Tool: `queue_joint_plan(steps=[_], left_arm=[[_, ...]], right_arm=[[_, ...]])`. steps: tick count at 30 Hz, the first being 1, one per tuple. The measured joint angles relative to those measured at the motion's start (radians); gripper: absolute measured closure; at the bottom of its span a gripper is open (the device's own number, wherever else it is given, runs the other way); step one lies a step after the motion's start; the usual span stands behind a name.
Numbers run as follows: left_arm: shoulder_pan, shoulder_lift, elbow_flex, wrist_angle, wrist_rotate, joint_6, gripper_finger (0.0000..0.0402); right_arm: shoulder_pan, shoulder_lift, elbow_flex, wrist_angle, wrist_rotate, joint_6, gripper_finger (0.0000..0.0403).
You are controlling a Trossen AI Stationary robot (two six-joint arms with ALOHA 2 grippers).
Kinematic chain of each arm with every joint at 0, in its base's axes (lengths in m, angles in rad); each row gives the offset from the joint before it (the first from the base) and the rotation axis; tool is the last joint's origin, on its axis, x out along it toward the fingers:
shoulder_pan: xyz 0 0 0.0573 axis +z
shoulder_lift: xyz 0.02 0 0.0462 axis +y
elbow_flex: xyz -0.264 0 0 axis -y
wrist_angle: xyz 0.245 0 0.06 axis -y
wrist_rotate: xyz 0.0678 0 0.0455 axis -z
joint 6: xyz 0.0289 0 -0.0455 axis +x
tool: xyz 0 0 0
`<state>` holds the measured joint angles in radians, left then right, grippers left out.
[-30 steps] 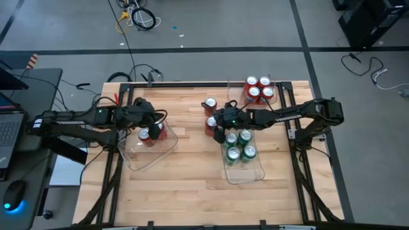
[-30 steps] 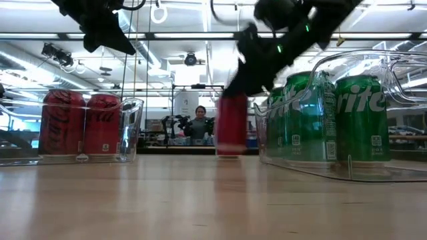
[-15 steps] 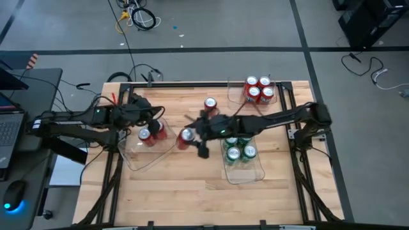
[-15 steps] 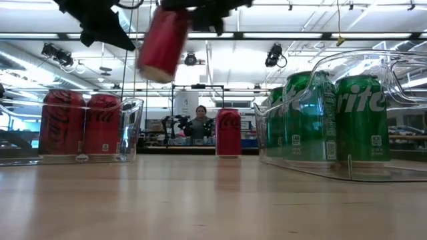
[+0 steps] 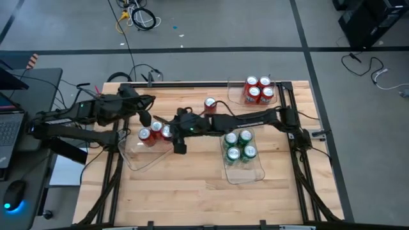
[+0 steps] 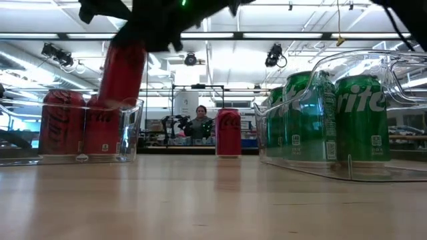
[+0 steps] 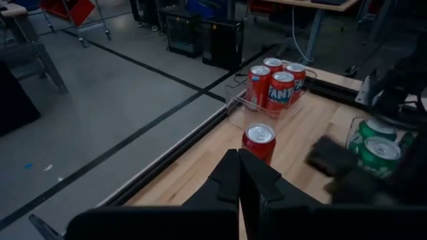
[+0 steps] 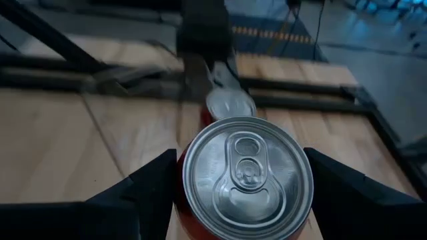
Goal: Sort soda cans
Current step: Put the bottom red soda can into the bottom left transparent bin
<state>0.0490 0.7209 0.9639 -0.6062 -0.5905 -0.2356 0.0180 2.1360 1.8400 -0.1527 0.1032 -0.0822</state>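
My right gripper [image 5: 170, 132] reaches across the table to the clear left bin [image 5: 148, 156] and is shut on a red can [image 6: 123, 70]. That can hangs tilted over the bin's right wall. Two red cans [image 6: 61, 123] stand upright on the left bin's floor. One red can [image 5: 209, 104] stands alone on the table toward the far edge. Several green cans [image 5: 238, 145] stand in the middle bin. My left gripper [image 7: 239, 179] is shut on nothing and hovers above the left bin's far side. My right gripper pinches the red can between its two fingers [image 8: 155, 195], one on each side of the upper body just under the silver top [image 8: 245, 175]. The fingers slant down from the table's right. The can is lifted clear and tilted, its lower end [image 6: 111, 99] at the bin's rim.
A third clear bin [image 5: 231, 89] at the far right corner holds several red cans [image 5: 258, 91]. Bare wood lies along the near half of the table [image 5: 185, 191]. A person [image 6: 199, 123] sits in the room beyond the far edge.
My right gripper lifted the red can off the table beside the green cans' bin and carried it toward the left edge. The can tipped on the way and has come down to the left bin's rim. My left gripper drew back a little toward the far edge.
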Motion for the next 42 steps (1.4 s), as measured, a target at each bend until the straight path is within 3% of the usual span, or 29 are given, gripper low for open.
queue_joint_plan(steps=[15, 31, 38, 42], left_arm=[[0.0, 0.006, 0.0, -0.015, 0.024, -0.01, 0.0401], [0.0, 0.012, 0.0, -0.016, 0.034, -0.025, 0.0401], [0.0, 0.012, 0.0, -0.017, 0.034, -0.024, 0.0401], [0.0, 0.012, 0.0, -0.02, 0.034, -0.017, 0.0401]], right_arm=[[-0.03, 0.056, 0.02, -0.21, -0.002, 0.025, 0.0131], [-0.075, 0.054, -0.102, -0.082, -0.003, 0.023, 0.0131], [-0.074, 0.054, -0.105, -0.078, 0.006, 0.025, 0.0053], [-0.072, 0.048, -0.105, -0.077, 0.006, 0.025, 0.0037]])
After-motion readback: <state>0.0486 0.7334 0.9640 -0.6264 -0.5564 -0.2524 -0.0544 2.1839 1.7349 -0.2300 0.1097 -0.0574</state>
